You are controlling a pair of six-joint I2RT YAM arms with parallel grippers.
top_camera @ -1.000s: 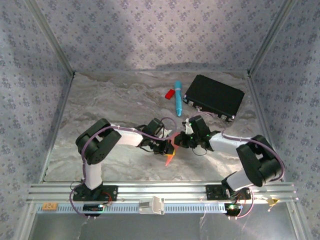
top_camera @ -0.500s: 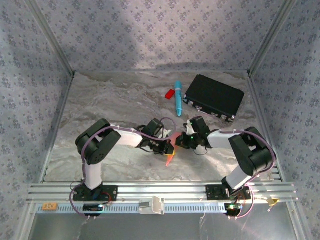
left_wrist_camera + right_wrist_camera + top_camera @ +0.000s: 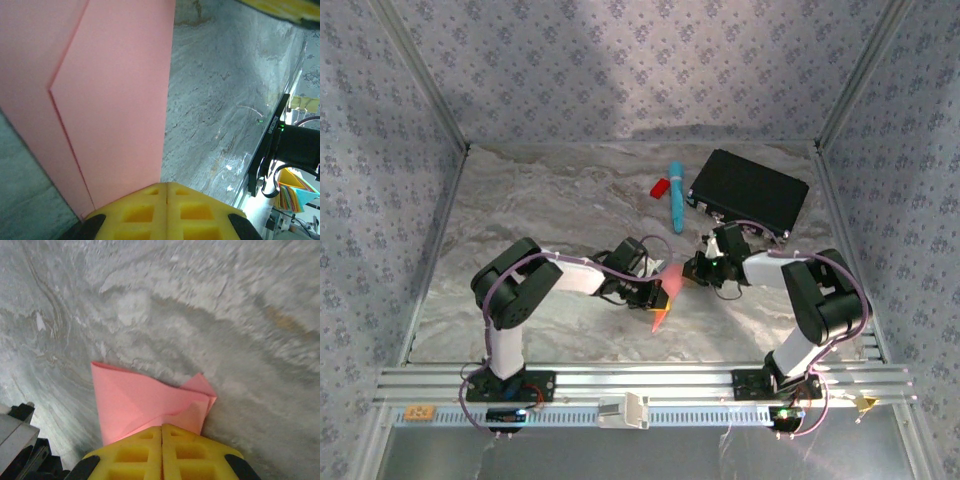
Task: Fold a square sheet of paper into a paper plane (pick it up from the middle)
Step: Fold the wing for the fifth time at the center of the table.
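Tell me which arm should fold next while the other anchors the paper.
Right, probably. The right arm has its jaws shut but empty at a layered corner of the pink paper, likely easy to swing over. The left arm has its jaws shut on the broad flat part beside a crease: a steadier anchor.

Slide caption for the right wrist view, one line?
Right pincer shut but empty at one end of the folded pink paper, over the grey marbled table.
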